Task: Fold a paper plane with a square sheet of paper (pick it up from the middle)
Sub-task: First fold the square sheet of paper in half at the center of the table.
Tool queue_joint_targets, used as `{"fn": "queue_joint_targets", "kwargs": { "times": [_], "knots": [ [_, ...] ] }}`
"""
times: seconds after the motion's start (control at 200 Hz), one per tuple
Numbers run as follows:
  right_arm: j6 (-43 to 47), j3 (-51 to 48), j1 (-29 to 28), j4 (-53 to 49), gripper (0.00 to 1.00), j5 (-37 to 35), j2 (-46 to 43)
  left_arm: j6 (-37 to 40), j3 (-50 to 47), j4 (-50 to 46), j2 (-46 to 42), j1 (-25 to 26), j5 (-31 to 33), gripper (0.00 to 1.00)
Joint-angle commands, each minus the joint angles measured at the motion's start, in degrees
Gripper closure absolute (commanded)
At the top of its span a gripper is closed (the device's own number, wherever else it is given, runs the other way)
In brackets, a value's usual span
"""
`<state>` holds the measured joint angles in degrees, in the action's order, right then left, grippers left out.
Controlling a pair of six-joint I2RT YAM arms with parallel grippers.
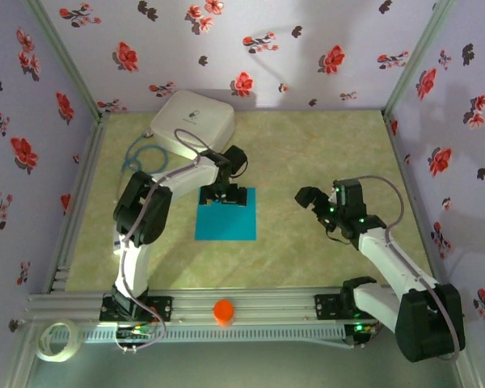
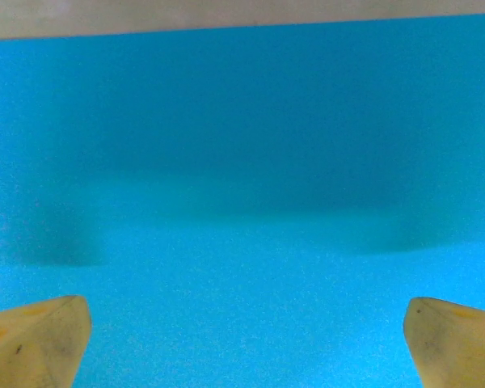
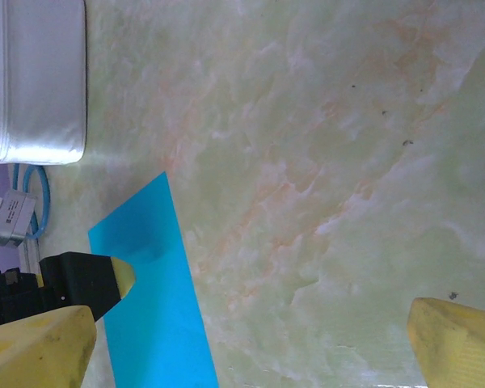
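Note:
The square sheet of paper [image 1: 226,217] is bright turquoise-blue and lies flat on the table's middle. My left gripper [image 1: 225,194] hangs low over the sheet's far edge. In the left wrist view the sheet [image 2: 242,202] spans the frame, and the left gripper [image 2: 246,343] is open, its yellow fingertips [image 2: 36,339] wide apart with only flat paper between them. My right gripper [image 1: 311,199] stands open to the right of the sheet, over bare table. In the right wrist view the right gripper [image 3: 246,347] has the sheet [image 3: 153,307] off to its left. The paper plane is out of view.
A white rounded box [image 1: 192,121] sits at the back left, just behind the left gripper, with a blue cable [image 1: 133,158] beside it. An orange cap [image 1: 223,311] rests on the front rail and a tape roll [image 1: 55,339] lies at the near left. Floral walls enclose the table.

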<state>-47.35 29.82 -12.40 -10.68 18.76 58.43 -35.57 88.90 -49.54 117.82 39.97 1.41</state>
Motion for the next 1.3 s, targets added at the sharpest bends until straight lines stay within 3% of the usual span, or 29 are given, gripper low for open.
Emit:
{"fn": "queue_joint_targets", "kwargs": {
  "times": [0.0,0.925,1.295],
  "knots": [
    [1.2,2.0,-0.4,-1.6,0.01,-1.1,0.5,0.1,2.0,-4.4,1.6,0.6,-0.8,0.0],
    [1.7,3.8,-1.0,-3.9,0.01,-1.3,4.1,-6.2,3.8,-5.5,4.7,1.1,-0.3,0.0],
    [1.9,4.2,-1.4,-4.4,0.01,-1.6,4.5,-4.9,2.1,-4.5,6.5,1.0,0.0,0.0]
  ]
}}
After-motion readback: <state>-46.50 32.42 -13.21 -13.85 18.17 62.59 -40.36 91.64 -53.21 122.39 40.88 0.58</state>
